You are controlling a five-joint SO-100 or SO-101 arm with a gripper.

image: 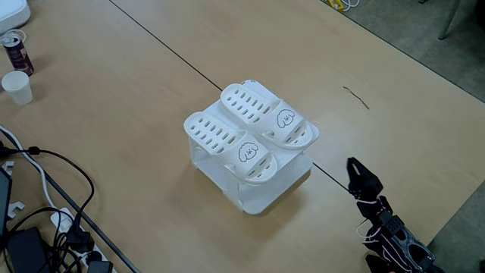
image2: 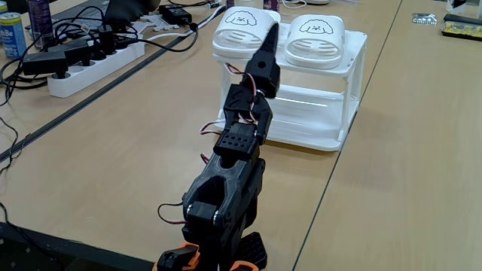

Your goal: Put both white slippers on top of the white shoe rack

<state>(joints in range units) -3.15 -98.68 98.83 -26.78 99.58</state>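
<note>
Already both slippers sit side by side atop your rack; nothing remains. Your gripper, clenched and empty, hangs apart.

— What is found ahead of the gripper?

— Bare table is seen between it and the shoe rack, whose top is taken up by both slippers, side by side.

— And further off?

— Beyond the rack, a paper cup and a can are placed well apart from it; cables and a power strip are spread along that far side.
</note>
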